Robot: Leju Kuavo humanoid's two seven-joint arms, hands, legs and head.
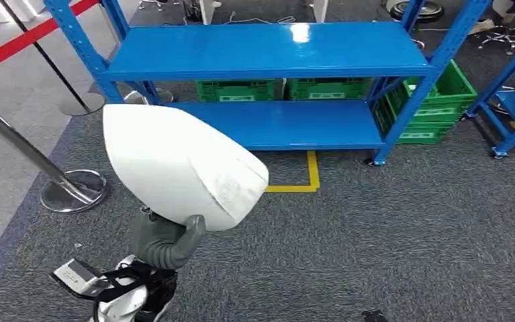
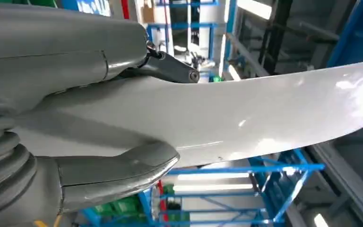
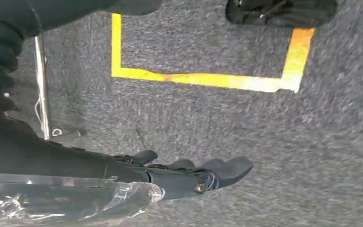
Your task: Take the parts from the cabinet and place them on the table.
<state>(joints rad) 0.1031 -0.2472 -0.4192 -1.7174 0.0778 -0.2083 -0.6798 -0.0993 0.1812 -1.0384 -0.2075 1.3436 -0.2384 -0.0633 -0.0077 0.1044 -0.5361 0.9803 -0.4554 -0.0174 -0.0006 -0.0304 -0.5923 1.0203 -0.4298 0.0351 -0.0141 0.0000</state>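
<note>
Fingers (image 2: 168, 66) of left hand (image 1: 167, 243) clamping white curved shell part (image 1: 181, 168) by edge; overhang risking slip. Right hand (image 3: 189, 177) hanging, fingers loosely extended, gripping nothing.

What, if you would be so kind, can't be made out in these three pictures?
- Head view: the white part hides most of the left hand and part of the blue rack.
- Left wrist view: the part's ends run off the picture.
- Right wrist view: the right hand hangs over carpet; it plainly holds nothing.
</note>
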